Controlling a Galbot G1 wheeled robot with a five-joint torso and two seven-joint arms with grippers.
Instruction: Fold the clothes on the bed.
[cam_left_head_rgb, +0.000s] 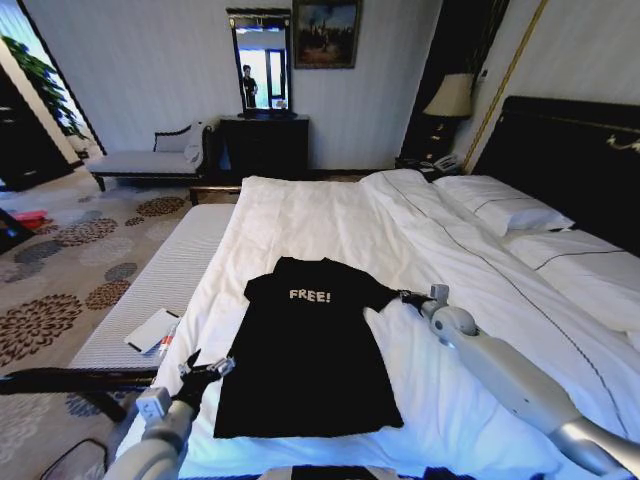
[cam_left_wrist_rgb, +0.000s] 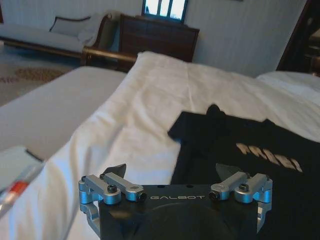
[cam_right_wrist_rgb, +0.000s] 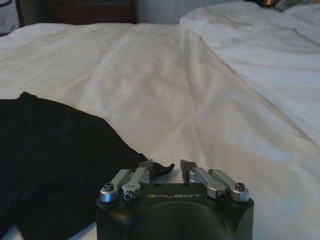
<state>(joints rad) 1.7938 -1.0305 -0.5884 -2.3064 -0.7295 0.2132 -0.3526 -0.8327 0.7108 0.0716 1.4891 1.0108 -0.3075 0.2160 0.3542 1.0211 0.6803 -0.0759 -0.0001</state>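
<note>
Left pincer (cam_left_wrist_rgb: 172, 172) wide open beside T-shirt (cam_left_wrist_rgb: 250, 170)

A bedroom, likely in a hotel, is shown by the large bed (cam_left_head_rgb: 330, 215) made up with a white duvet, white pillows (cam_left_head_rgb: 505, 212) and a tall dark headboard (cam_left_head_rgb: 570, 150) on the right. A lamp (cam_left_head_rgb: 450, 97) and telephone (cam_left_head_rgb: 445, 163) are seen beside it, a dark dresser (cam_left_head_rgb: 263, 143) with mirror (cam_left_head_rgb: 261, 63) at the far wall, a chaise (cam_left_head_rgb: 150, 158) far left, and patterned carpet (cam_left_head_rgb: 60, 260)
</note>
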